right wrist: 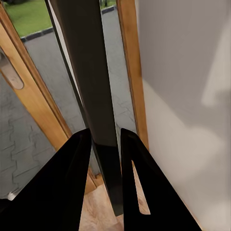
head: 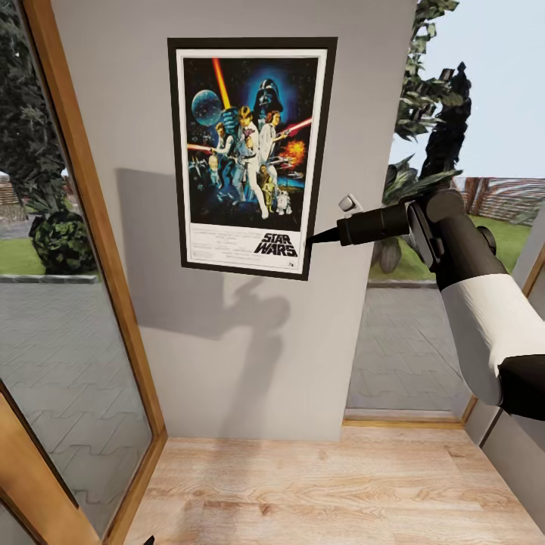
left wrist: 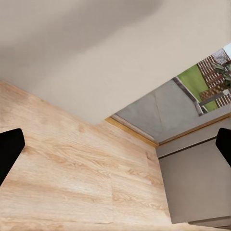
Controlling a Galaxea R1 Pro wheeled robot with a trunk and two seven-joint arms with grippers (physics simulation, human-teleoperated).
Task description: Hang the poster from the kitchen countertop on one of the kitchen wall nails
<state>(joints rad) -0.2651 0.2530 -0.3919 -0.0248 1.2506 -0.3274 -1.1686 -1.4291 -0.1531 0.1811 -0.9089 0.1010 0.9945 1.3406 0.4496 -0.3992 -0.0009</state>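
Poster-hanging in its last stage: the framed "Star Wars" film poster (head: 250, 157), colourful figures on dark blue space with a white border and thin black frame, is held in the air in front of the pale grey wall panel (head: 227, 341) between two wood-framed glass doors, tilted slightly off square. The robot's right hand (head: 316, 238) reaches in from the poster's right and pinches the frame's lower right edge; in the right wrist view its two black fingers (right wrist: 77, 178) sit tight on either side of the dark frame edge (right wrist: 91, 96), gripping it. The left hand (left wrist: 115, 154) hangs low below the poster, its fingers spread wide and holding nothing, with the light wooden floor (left wrist: 62, 178) beneath.

No wall nail can be made out, but the frame, held out in front of the wall, is not yet caught on one. The risk, judging from the tilt and the single low corner grip, is that releasing now lets the poster fall to the floor, as the nail has not engaged.
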